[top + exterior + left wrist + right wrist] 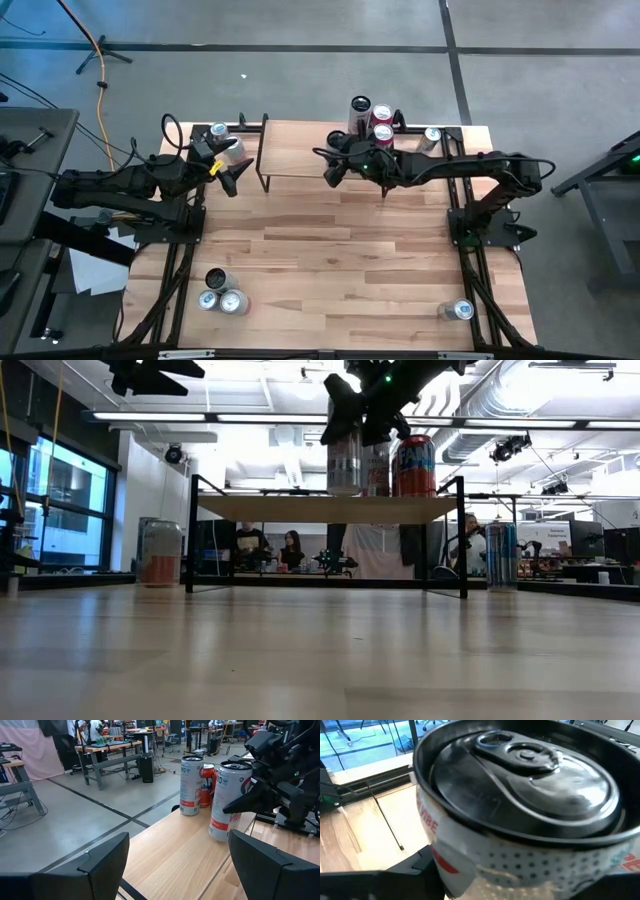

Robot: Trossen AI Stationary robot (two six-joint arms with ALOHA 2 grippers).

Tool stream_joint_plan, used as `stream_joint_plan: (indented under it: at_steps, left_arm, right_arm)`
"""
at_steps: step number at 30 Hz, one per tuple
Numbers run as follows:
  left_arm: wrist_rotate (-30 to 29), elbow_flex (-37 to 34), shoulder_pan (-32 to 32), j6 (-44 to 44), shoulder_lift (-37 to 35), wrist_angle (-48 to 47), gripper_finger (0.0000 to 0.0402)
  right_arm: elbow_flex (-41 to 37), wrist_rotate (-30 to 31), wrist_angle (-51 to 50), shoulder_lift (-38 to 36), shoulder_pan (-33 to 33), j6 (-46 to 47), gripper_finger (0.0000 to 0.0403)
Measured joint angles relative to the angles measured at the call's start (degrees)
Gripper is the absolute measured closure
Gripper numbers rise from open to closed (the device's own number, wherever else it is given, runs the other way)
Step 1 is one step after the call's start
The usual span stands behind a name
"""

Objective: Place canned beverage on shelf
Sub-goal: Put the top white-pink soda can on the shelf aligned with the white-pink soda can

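The shelf stands at the table's 12 o'clock edge, and the can stands upright on its right end (long axis vertical), beside three others. The right gripper is the nearer one, its fingers around the can, which lies between them at the shelf's 3 o'clock end. The left gripper waits at 9 o'clock of the shelf, fingers apart. The low and left wrist views show the can's base touching the plank; the right wrist view sees just its lid.
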Motion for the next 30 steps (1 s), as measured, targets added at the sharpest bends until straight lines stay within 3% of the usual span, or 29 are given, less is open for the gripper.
stream_joint_plan:
  at_steps: [7, 22, 30]
  left_arm:
    - [0.0, 0.0, 0.0, 0.0, 0.0, 0.0, 0.0099]
    - [0.0, 0.0, 0.0, 0.0, 0.0, 0.0, 0.0099]
    - [0.0, 0.0, 0.0, 0.4, 0.0, 0.0, 0.0099]
  right_arm:
    - [0.0, 0.3, 1.0, -0.2, 0.0, 0.1, 0.0108]
    - [0.2, -0.8, 0.1, -0.2, 0.0, 1.4, 0.0103]
    - [3.9, -0.9, -1.5, -0.3, 0.0, -3.0, 0.0103]
